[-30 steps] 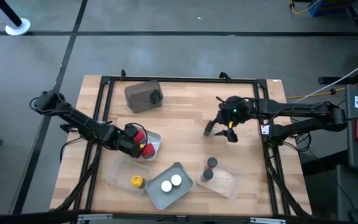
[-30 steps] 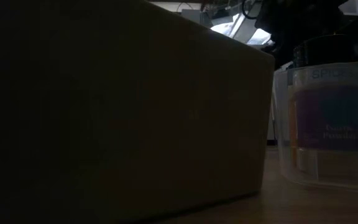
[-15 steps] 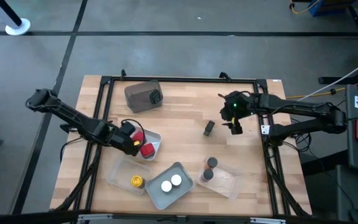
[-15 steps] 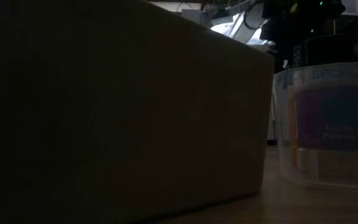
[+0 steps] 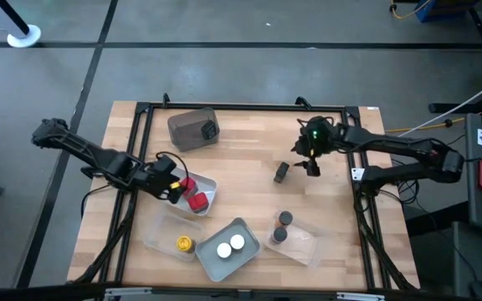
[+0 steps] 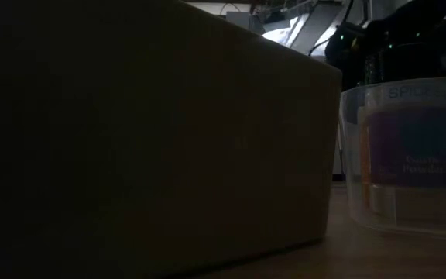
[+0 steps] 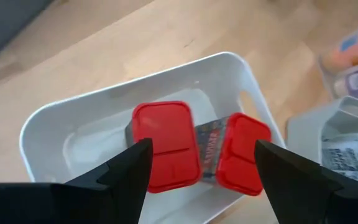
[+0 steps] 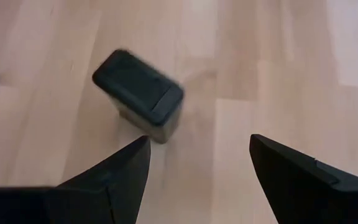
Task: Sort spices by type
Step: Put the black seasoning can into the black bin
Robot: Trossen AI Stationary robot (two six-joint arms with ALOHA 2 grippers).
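- High view: left gripper (image 5: 171,181) at the white tray (image 5: 210,186) with two red boxes (image 5: 192,194); right gripper (image 5: 310,164) just beside the black box (image 5: 281,171) standing alone on the table (image 5: 241,150). Yellow-lid jar (image 5: 184,243), white-lid jars (image 5: 230,246), dark-lid jars (image 5: 282,226) sit in front trays.
- Low view: mostly blocked by a dark tray wall (image 6: 153,132); a clear tray (image 6: 409,155) shows a labelled jar (image 6: 409,159).
- Left wrist view: fingers spread, empty, above both red boxes (image 7: 194,149) in the tray.
- Right wrist view: fingers spread, holding nothing; black box (image 8: 138,95) is upright and apart from them.
- Versus a second ago: right gripper no longer covers the black box; left gripper has pulled back from the red boxes.
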